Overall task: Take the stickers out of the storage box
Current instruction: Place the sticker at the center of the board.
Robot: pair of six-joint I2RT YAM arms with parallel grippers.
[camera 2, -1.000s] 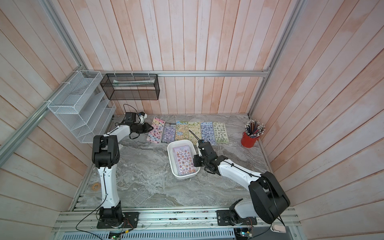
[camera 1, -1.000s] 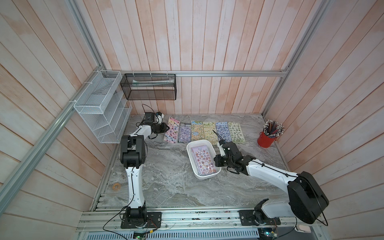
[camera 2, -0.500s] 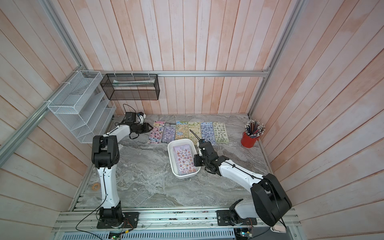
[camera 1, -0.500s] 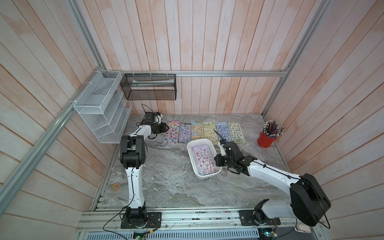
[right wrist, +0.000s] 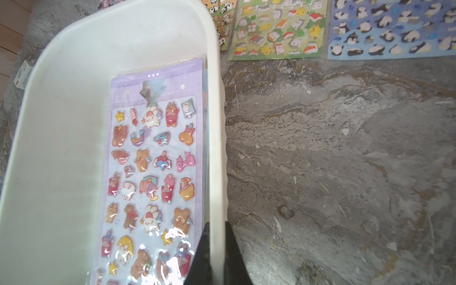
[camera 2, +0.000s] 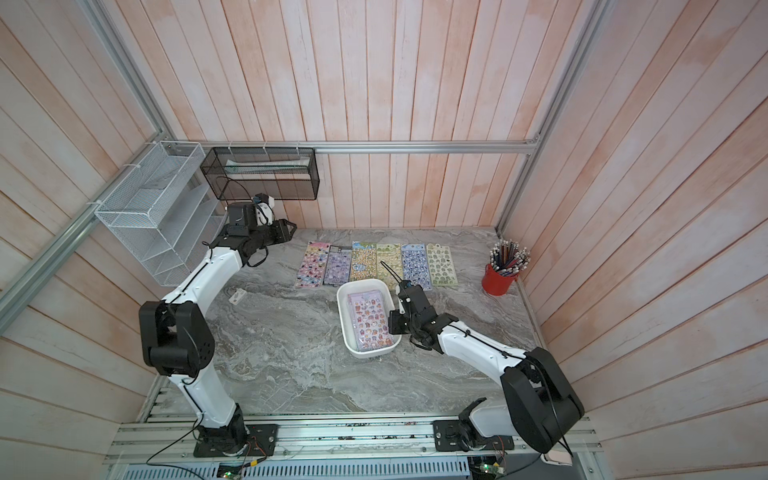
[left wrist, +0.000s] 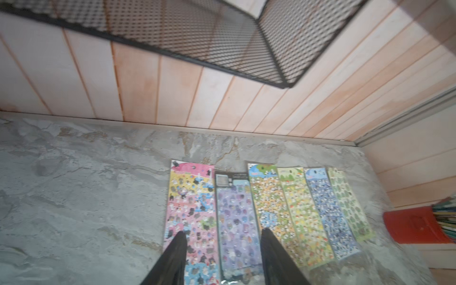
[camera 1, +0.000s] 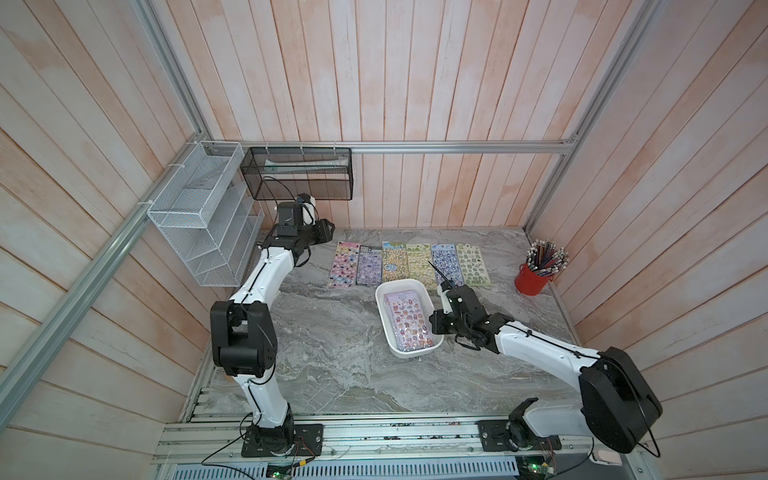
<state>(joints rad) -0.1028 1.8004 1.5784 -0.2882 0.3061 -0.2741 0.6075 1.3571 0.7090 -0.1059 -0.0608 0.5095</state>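
- Well, the right fingers (right wrist: 204,246) are clamped on the storage box (right wrist: 61,123) wall, with purple stickers (right wrist: 153,160) lying inside.
- Meanwhile the left fingers (left wrist: 172,259) stand apart, empty, above six sheets (left wrist: 296,209) rowed along the worktop (left wrist: 74,197) at the back.

Soft, even light, faint shadows. Both top views sharp, wide-angle bowing at frame edges. Left wrist view motion-blurred. Right wrist view sharp; glare on stickers (right wrist: 172,237) sleeve.
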